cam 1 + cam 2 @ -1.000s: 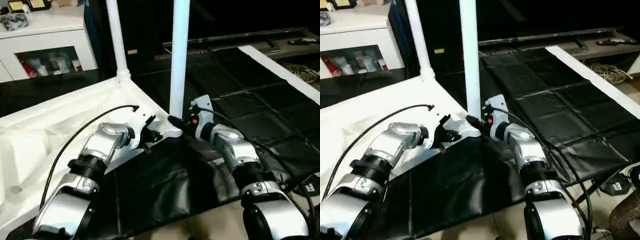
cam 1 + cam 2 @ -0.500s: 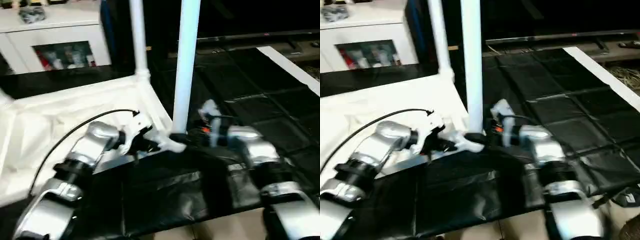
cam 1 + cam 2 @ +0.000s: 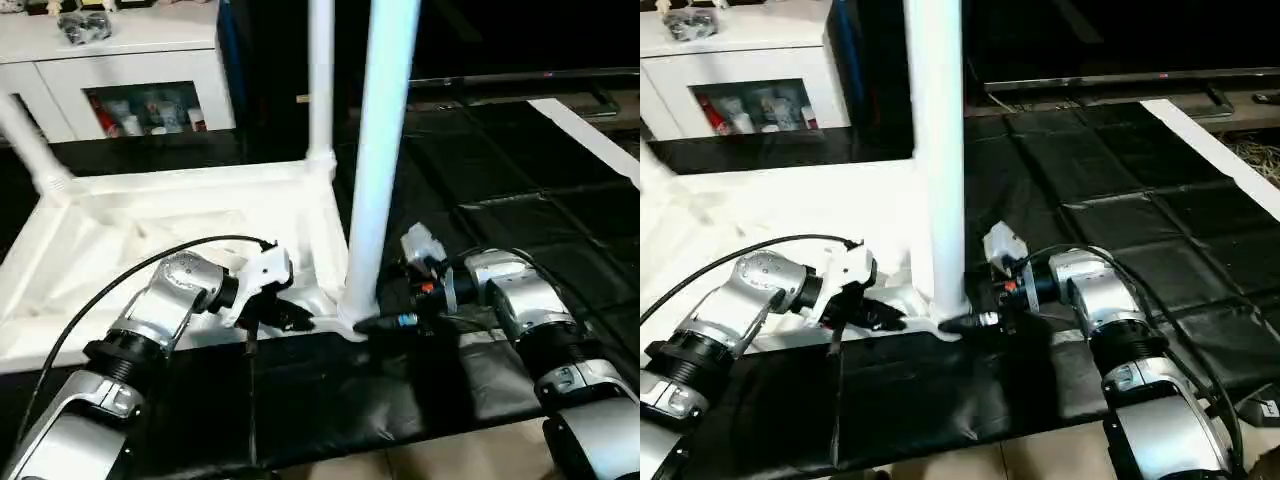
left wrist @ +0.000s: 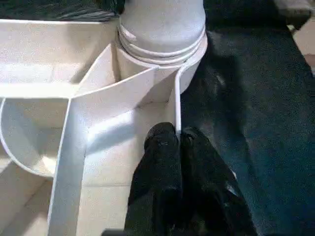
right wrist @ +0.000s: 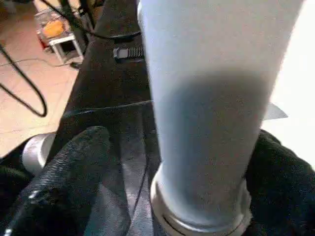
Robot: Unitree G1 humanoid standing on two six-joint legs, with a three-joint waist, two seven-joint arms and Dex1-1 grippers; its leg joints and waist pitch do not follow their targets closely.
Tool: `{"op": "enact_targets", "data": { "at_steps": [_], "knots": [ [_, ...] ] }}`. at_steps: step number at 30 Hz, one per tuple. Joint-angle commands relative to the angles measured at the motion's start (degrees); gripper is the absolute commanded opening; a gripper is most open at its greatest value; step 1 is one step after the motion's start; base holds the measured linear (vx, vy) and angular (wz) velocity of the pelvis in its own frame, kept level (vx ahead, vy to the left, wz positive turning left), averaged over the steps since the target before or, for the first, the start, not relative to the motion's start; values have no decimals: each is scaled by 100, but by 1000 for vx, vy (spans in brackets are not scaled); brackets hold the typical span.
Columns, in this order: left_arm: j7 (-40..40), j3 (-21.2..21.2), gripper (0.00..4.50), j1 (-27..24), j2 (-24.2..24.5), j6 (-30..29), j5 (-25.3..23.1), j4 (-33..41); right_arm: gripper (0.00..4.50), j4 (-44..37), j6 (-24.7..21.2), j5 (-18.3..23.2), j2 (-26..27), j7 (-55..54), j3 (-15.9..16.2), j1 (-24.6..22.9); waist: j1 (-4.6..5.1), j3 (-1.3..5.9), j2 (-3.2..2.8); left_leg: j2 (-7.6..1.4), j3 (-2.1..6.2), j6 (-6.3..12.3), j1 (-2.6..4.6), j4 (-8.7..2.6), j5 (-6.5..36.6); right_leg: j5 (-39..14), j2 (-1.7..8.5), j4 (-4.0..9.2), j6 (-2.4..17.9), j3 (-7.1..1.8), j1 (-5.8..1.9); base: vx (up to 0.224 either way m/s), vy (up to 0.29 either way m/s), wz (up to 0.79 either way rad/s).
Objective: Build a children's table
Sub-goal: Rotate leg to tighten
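Note:
The white table top (image 3: 150,230) lies upside down on a black mat, ribs up. Three legs stand in its corner sockets: the nearest leg (image 3: 380,180), a far one (image 3: 320,80) and one at the left (image 3: 30,140). My left gripper (image 3: 290,318) is shut on the thin rim wall (image 4: 175,108) of the table top, just beside the nearest leg's socket (image 4: 162,34). My right gripper (image 3: 385,322) is at the foot of that leg (image 5: 206,98), open, with one of its fingers (image 5: 74,162) standing off one side and the other against the opposite side.
A white cabinet with glass doors (image 3: 130,70) stands at the back left. The black mat (image 3: 520,180) stretches to the right, edged by a white strip (image 3: 590,140). A low dark shelf (image 3: 1120,80) runs along the back. Tiled floor (image 3: 450,465) shows near my arms.
The table top has been turned, so a third leg now shows at the left. My right wrist has shifted beside the leg's foot. My left gripper keeps its hold on the rim.

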State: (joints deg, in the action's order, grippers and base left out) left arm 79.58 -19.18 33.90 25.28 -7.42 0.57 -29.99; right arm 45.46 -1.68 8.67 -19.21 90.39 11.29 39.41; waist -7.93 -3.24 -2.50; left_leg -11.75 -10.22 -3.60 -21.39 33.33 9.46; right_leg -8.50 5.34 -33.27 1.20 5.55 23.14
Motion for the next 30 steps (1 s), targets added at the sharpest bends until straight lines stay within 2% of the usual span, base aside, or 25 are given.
{"op": "enact_targets", "data": {
  "at_steps": [1, 7, 14, 16, 18, 27, 30],
  "knots": [
    [328, -157, 0, -5, 37, 163, 125, 248, 388, 8, 70, -64, 5, 168, 67, 131, 32, 443, 57, -198, 27, 288, 117, -379, 1428, -1665, 339, 302, 1298, -263, -269, 0, 0, 0],
    [420, -179, 0, -50, 89, 220, 77, 261, 342, -16, 51, 124, -59, 211, 269, 161, 24, 437, 51, -196, 25, 261, 118, -385, 1481, -1711, 330, 305, 1264, -265, -263, 0, 0, 0],
    [428, -173, 0, -51, 117, 257, 73, 215, 276, 16, 83, 182, -56, 211, 325, 159, 20, 440, 53, -189, 23, 233, 116, -378, 1506, -1776, 331, 308, 1228, -270, -264, 0, 0, 0],
    [408, -173, 0, -73, 128, 252, 82, 218, 267, 9, 110, 164, -19, 211, 322, 127, 24, 440, 9, -190, 29, 206, 117, -382, 1578, -1755, 324, 313, 1232, -266, -261, 0, 0, 0],
    [385, -174, 0, -95, 133, 245, 90, 225, 249, -10, 90, 197, 14, 211, 315, 103, 24, 442, 19, -187, 30, 198, 117, -381, 1598, -1731, 319, 306, 1250, -265, -265, 0, 0, 0],
    [238, -55, 0, -159, 46, 52, 194, 278, 203, -257, -68, 381, -5, 211, 421, -99, 28, 438, 21, -188, 30, 199, 118, -382, 1634, -1745, 314, 307, 1257, -266, -268, 0, 0, 0],
    [9, 55, 0, -132, -117, -170, 269, 275, 201, -584, -287, 476, 97, 211, 271, -364, 19, 442, -2, -188, 26, 193, 128, -379, 1643, -1740, 315, 314, 1240, -272, -265, 0, 0, 0]
  ]
}}
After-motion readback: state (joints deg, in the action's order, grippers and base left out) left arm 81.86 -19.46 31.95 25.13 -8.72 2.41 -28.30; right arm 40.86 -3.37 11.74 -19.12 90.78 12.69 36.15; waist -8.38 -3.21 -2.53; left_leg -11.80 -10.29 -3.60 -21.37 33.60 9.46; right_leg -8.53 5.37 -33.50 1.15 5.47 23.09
